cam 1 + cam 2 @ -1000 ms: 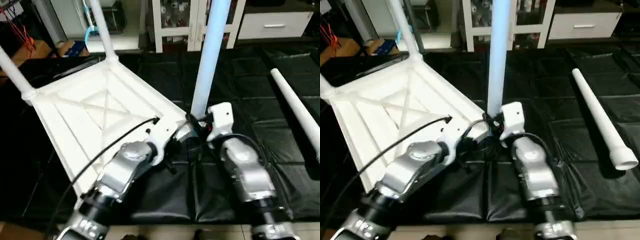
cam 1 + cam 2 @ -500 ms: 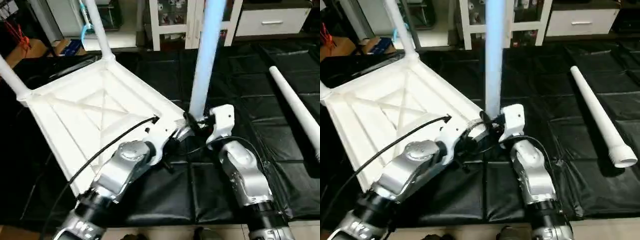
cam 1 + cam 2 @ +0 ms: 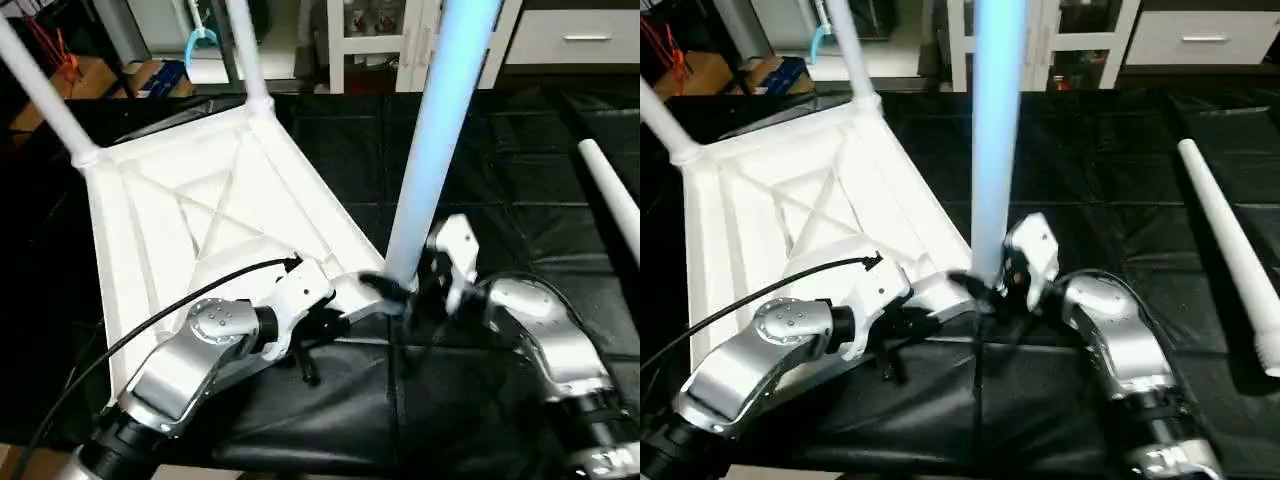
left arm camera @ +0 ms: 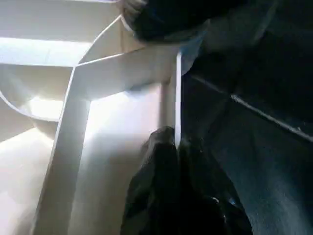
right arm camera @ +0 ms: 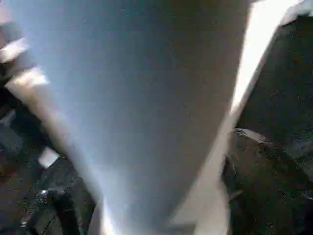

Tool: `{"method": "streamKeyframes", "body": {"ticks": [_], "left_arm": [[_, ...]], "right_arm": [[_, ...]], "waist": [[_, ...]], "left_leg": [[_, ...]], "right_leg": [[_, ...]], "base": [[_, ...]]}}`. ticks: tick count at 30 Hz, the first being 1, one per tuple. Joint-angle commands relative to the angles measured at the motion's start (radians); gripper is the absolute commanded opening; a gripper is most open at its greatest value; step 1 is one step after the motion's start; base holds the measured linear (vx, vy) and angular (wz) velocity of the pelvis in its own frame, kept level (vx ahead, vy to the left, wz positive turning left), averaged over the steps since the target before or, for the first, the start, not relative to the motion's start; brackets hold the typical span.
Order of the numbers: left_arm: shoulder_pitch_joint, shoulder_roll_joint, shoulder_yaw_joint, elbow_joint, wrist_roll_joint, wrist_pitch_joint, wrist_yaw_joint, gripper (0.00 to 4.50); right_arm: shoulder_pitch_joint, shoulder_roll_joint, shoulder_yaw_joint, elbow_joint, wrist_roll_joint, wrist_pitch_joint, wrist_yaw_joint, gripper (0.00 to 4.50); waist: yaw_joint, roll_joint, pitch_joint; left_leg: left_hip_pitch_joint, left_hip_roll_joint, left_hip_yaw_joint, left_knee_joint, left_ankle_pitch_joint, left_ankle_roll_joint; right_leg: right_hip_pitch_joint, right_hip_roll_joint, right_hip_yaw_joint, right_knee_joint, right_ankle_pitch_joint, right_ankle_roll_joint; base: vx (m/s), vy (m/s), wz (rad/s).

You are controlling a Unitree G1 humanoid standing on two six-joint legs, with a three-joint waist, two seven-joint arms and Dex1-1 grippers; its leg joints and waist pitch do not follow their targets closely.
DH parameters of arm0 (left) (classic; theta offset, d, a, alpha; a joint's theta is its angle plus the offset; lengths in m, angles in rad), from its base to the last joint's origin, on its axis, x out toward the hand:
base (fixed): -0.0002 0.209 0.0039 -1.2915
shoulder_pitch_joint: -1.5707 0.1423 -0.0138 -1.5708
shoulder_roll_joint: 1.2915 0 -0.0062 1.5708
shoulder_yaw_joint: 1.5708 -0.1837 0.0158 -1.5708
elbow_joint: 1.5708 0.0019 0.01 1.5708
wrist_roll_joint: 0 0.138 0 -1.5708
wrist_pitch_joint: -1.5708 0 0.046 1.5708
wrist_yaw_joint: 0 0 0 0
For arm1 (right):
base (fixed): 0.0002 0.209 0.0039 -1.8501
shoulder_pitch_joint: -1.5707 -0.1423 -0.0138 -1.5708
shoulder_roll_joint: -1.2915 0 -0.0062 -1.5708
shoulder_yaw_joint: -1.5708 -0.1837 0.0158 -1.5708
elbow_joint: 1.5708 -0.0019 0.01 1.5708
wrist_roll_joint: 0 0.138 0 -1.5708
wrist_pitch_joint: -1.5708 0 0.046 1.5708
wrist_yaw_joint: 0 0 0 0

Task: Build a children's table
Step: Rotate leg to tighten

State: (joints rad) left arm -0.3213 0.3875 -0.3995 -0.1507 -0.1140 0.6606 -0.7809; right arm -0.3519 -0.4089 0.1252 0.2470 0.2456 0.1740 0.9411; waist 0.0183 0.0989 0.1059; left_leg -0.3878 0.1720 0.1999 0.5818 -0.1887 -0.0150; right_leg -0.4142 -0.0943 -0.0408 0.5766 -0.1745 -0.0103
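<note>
The left gripper's two black fingers are pinched on the thin rim wall of the tabletop, one finger inside the rim, the other outside over the black floor mat. Just beyond them, at the near corner, an upright leg stands in its socket. The right gripper sits at the base of that leg; its fingers flank the tube on both sides — whether they press it or stand free of it I cannot tell. Farther out, the upside-down tabletop shows its X ribs, with two more legs rising from the far corners. Well apart from the right fingers, a fourth leg lies flat on the mat.
</note>
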Motion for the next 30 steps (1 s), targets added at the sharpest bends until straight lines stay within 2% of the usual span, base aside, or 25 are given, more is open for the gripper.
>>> {"method": "streamKeyframes", "body": {"ticks": [1,2,4,7,8,11,15,16,21,22,27,30], "left_arm": [[0.029,0.021,-0.045,0.026,-0.003,0.053,-0.032,0.00],[0.028,0.023,-0.046,0.024,-0.005,0.055,-0.033,0.00],[0.027,0.023,-0.047,0.022,-0.007,0.057,-0.036,0.00],[0.024,0.024,-0.051,0.017,-0.011,0.059,-0.044,0.00],[0.023,0.023,-0.052,0.017,-0.012,0.058,-0.045,0.00],[0.022,0.023,-0.056,0.016,-0.014,0.058,-0.049,0.00],[0.022,0.024,-0.063,0.013,-0.015,0.061,-0.055,0.00],[0.022,0.024,-0.063,0.012,-0.015,0.063,-0.057,0.00],[0.025,0.025,-0.065,0.007,-0.015,0.068,-0.060,0.00],[0.026,0.025,-0.066,0.007,-0.015,0.068,-0.060,0.00],[0.026,0.028,-0.067,0.007,-0.018,0.070,-0.059,0.00],[0.026,0.028,-0.067,0.008,-0.018,0.070,-0.059,0.00]], "right_arm": [[0.013,-0.020,0.010,-0.014,0.016,0.016,0.059,3.94],[0.016,-0.027,0.009,-0.018,0.020,0.017,0.070,3.94],[0.023,-0.039,0.006,-0.030,0.030,0.023,0.082,3.94],[0.026,-0.051,0.003,-0.033,0.030,0.026,0.093,3.94],[0.024,-0.047,-0.003,-0.028,0.030,0.022,0.083,3.94],[0.022,-0.036,-0.013,-0.021,0.032,0.015,0.068,3.94],[0.019,-0.019,-0.021,-0.018,0.034,0.010,0.058,3.94],[0.018,-0.016,-0.023,-0.017,0.038,0.011,0.056,3.68],[0.019,-0.020,-0.012,-0.002,0.029,0.007,0.060,3.43],[0.021,-0.021,-0.010,0.000,0.027,0.005,0.061,3.21],[0.026,-0.019,-0.007,-0.004,0.022,0.006,0.065,2.84],[0.026,-0.019,-0.005,-0.001,0.020,0.005,0.064,2.78]], "waist": [[-0.002,-0.020,-0.060],[-0.002,-0.021,-0.058],[-0.005,-0.019,-0.053],[-0.010,-0.017,-0.054],[-0.010,-0.015,-0.054],[-0.013,-0.016,-0.059],[-0.011,-0.017,-0.062],[-0.010,-0.018,-0.063],[-0.010,-0.018,-0.060],[-0.011,-0.018,-0.059],[-0.011,-0.018,-0.060],[-0.011,-0.018,-0.061]], "left_leg": [[0.020,0.050,-0.020,-0.059,-0.103,0.155],[0.019,0.051,-0.021,-0.061,-0.123,0.144],[0.025,0.052,-0.023,-0.069,-0.202,0.100],[0.027,0.052,-0.024,-0.071,-0.219,0.073],[0.027,0.052,-0.024,-0.071,-0.216,0.072],[0.024,0.050,-0.024,-0.067,-0.185,0.081],[0.022,0.049,-0.024,-0.061,-0.130,0.114],[0.021,0.049,-0.023,-0.061,-0.125,0.118],[0.021,0.050,-0.024,-0.063,-0.155,0.110],[0.022,0.050,-0.024,-0.064,-0.160,0.106],[0.022,0.050,-0.024,-0.064,-0.158,0.103],[0.021,0.049,-0.025,-0.063,-0.145,0.108]], "right_leg": [[0.048,-0.043,0.027,-0.049,-0.110,-0.272],[0.049,-0.043,0.027,-0.051,-0.140,-0.267],[0.045,-0.042,0.028,-0.060,-0.238,-0.244],[0.042,-0.040,0.030,-0.063,-0.247,-0.234],[0.042,-0.040,0.030,-0.061,-0.239,-0.234],[0.045,-0.040,0.029,-0.057,-0.186,-0.244],[0.048,-0.041,0.028,-0.050,-0.125,-0.262],[0.049,-0.041,0.028,-0.049,-0.118,-0.265],[0.049,-0.041,0.027,-0.054,-0.166,-0.256],[0.048,-0.041,0.027,-0.054,-0.173,-0.254],[0.048,-0.041,0.027,-0.054,-0.168,-0.252],[0.049,-0.041,0.027,-0.052,-0.152,-0.255]], "base": [[0.000,0.000,0.00],[0.000,0.000,0.00],[0.000,0.000,0.00],[0.000,0.000,0.00],[0.000,0.000,0.00],[0.000,0.000,0.00],[0.000,0.000,0.00],[0.000,0.000,0.00],[0.000,0.000,0.00],[0.000,0.000,0.00],[0.000,0.000,0.00],[0.000,0.000,0.00]]}}
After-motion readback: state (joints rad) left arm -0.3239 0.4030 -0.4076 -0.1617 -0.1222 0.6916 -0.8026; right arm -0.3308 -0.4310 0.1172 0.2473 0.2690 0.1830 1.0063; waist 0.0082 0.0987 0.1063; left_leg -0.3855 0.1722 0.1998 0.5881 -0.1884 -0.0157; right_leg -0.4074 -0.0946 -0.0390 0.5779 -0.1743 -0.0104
